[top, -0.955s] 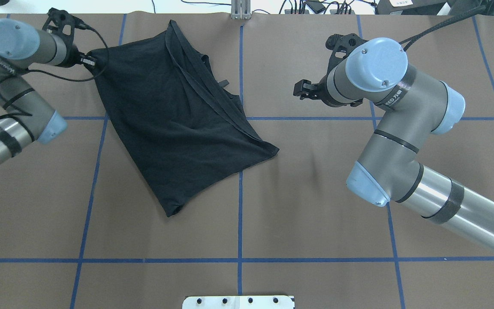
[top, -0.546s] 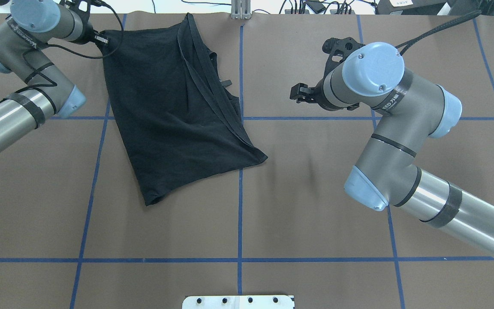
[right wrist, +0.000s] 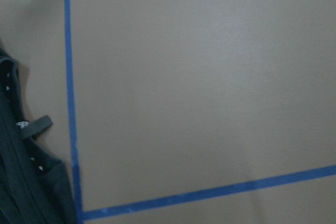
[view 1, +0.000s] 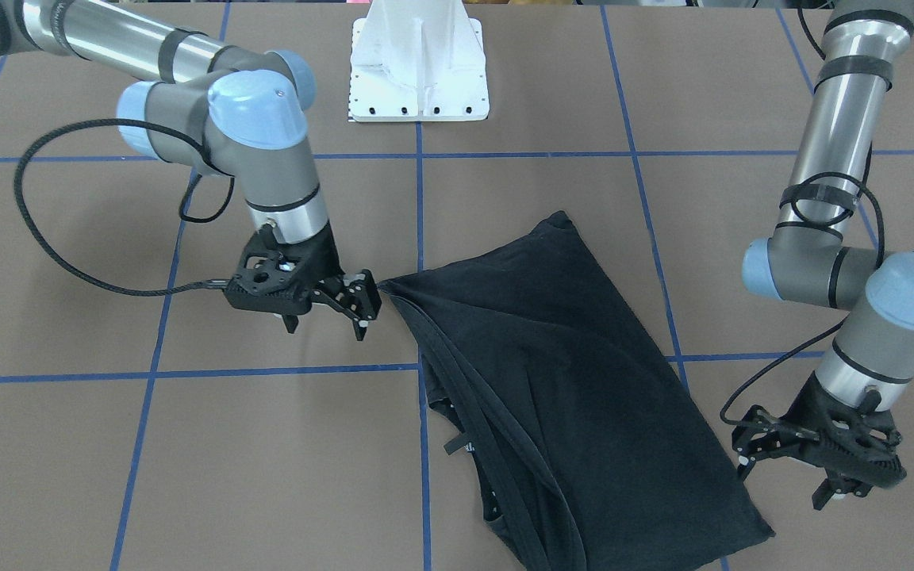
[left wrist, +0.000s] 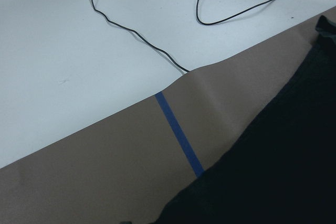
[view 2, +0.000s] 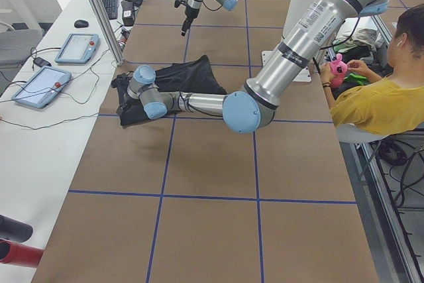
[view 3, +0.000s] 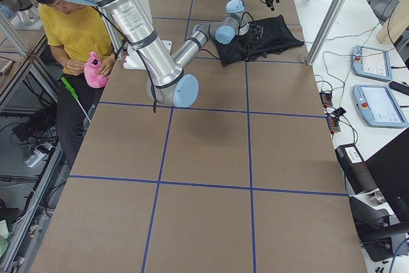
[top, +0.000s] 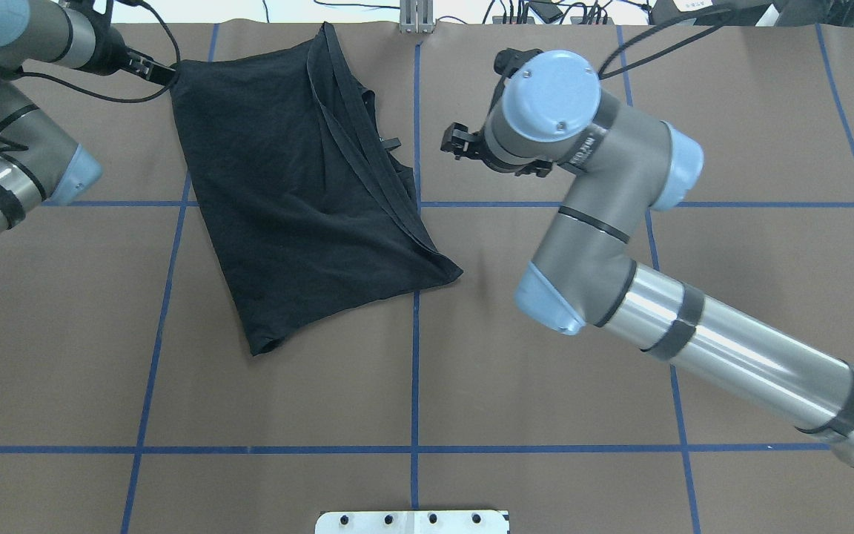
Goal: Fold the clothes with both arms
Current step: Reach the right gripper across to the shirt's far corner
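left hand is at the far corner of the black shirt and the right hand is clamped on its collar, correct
No: the right hand is not on the shirt. The overhead view shows it open over bare table beside the collar. The left hand is at the far corner, as you said.

Bright, even overhead light. The arms cast only faint, soft shadows on the table. White glare streaks the right arm. The shirt reads near-featureless black. Both wrist views are soft.
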Motion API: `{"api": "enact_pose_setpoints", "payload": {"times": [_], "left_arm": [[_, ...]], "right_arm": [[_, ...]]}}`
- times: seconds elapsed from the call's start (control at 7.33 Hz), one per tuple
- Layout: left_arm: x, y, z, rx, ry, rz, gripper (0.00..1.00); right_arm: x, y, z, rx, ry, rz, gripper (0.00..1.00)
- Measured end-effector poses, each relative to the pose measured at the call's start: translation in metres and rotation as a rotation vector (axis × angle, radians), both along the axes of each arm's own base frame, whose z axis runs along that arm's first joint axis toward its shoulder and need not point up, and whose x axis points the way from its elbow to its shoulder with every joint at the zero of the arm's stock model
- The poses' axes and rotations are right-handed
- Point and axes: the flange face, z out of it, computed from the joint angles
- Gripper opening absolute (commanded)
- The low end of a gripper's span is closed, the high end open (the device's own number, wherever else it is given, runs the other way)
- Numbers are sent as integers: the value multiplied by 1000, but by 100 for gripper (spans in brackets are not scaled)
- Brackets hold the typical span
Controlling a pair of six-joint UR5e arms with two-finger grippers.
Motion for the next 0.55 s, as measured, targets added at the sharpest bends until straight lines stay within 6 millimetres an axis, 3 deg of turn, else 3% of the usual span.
{"api": "enact_pose_setpoints", "payload": {"times": [0.27, 0.55], "left_arm": [[-7, 16, 5, 0, 16, 9, 100], [-8, 20, 11, -8, 17, 9, 100]], "right_arm": [[-65, -22, -20, -15, -60, 79, 99], [-109, -14, -14, -7, -72, 127, 96]]}}
